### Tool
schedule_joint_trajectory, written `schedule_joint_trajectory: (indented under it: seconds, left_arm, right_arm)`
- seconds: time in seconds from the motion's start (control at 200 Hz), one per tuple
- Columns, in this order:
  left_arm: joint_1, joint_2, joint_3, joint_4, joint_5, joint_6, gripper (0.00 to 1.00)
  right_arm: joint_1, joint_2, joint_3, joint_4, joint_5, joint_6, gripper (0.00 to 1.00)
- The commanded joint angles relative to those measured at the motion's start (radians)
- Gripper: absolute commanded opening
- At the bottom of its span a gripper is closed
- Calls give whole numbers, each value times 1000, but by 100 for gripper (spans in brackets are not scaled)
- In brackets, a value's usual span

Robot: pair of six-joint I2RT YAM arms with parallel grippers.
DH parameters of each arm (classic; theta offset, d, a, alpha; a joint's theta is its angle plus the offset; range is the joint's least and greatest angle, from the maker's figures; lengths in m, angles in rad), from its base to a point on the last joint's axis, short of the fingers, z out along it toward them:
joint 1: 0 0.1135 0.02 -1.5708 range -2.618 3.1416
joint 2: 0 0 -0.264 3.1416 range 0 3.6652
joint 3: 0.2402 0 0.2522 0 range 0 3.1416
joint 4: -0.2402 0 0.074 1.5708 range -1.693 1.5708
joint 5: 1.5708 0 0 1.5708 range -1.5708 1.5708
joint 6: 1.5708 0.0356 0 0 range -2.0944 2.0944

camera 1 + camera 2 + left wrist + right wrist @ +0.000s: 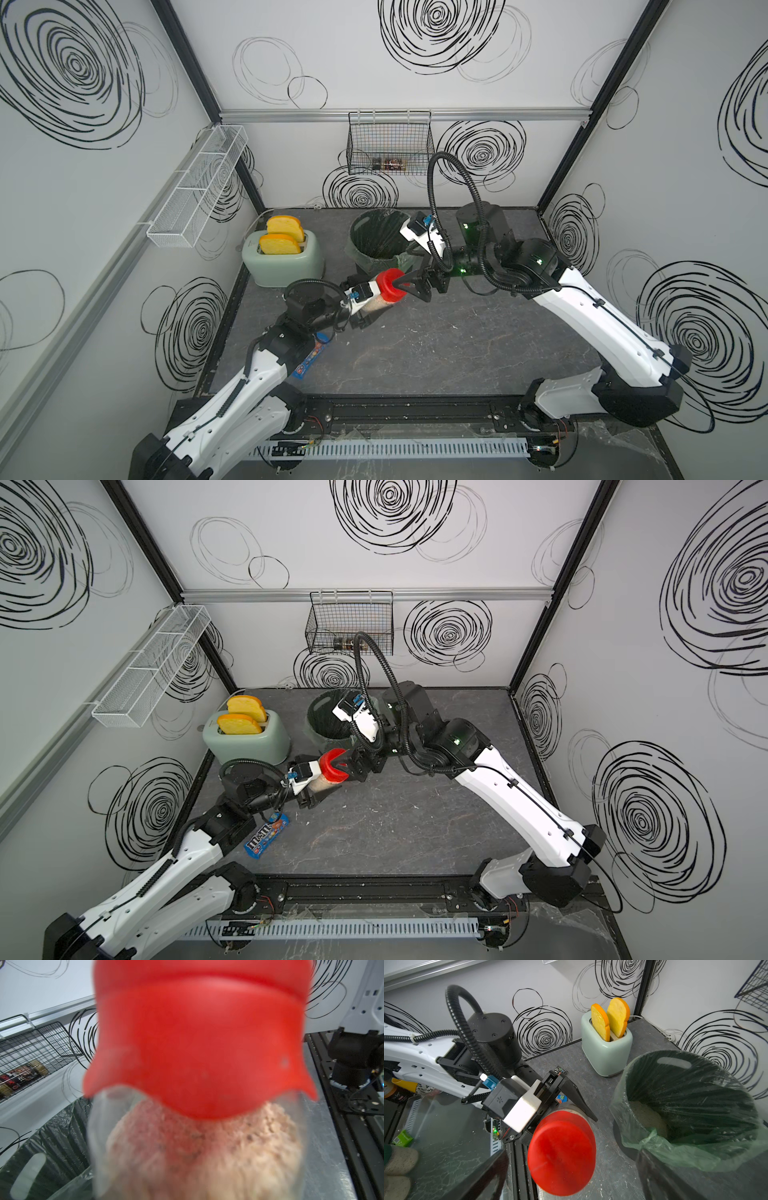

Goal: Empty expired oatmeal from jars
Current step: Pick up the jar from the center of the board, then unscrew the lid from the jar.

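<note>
The jar (375,304) is a small clear cylinder held tilted above the table, its round red lid (390,284) turned toward the right arm. Pale beige oatmeal (207,1157) fills it up to the lid (197,1043). My left gripper (360,316) is shut on the jar's clear body, its fingers (571,1093) lying along it. My right gripper (406,286) is open, its jaws standing wide on either side of the lid (562,1155) with a gap on both sides. Both top views show the same hold (322,785).
A dark bin (355,249) with a green liner stands just behind the jar, with pale grain in its bottom (645,1115). A mint toaster (282,257) with yellow toast stands to its left. An M&M's packet (266,835) lies under the left arm. A black wire basket (390,143) hangs on the back wall.
</note>
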Motion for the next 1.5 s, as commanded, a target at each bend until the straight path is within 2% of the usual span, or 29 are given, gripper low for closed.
schedule_joint_trajectory:
  seconds: [0.0, 0.095, 0.215, 0.33, 0.4, 0.555, 0.67, 0.815, 1.011, 1.106, 1.201, 1.301, 1.416, 1.496]
  left_arm:
    - [-15, -17, -3, 171, -105, 74, 18]
    - [-37, -14, -7, 188, -176, 117, 20]
    - [-95, -22, -58, 297, -377, 183, 18]
    - [-141, -13, -85, 372, -486, 255, 20]
    - [-145, -4, -90, 396, -491, 247, 21]
    - [-179, 7, -98, 454, -560, 249, 21]
    - [-187, 13, -95, 462, -578, 235, 21]
    - [-210, 21, -100, 470, -601, 244, 21]
    - [-217, 17, -99, 459, -601, 241, 21]
    - [-217, 14, -99, 451, -595, 234, 21]
    - [-207, 7, -89, 429, -557, 205, 20]
    - [-182, -10, -71, 388, -487, 162, 19]
    - [-122, -32, -39, 322, -368, 94, 19]
    - [-76, -45, -14, 288, -261, 46, 18]
  right_arm:
    - [1, -11, 86, -99, 95, 91, 98]
    - [-1, 65, 205, -230, 139, 250, 98]
    - [4, 183, 338, -380, 152, 513, 98]
    - [7, 218, 343, -347, 99, 746, 98]
    - [9, 205, 313, -285, 115, 828, 98]
    - [3, 212, 317, -287, 159, 885, 99]
    - [26, 199, 253, -275, 175, 913, 98]
    - [34, 164, 172, -193, 158, 936, 89]
    - [50, 167, 141, -160, 140, 935, 88]
    - [55, 174, 144, -159, 132, 924, 81]
    - [57, 175, 144, -165, 130, 896, 67]
    - [51, 174, 148, -181, 117, 862, 57]
    - [31, 178, 160, -207, 90, 803, 50]
    - [19, 198, 201, -254, 86, 733, 49]
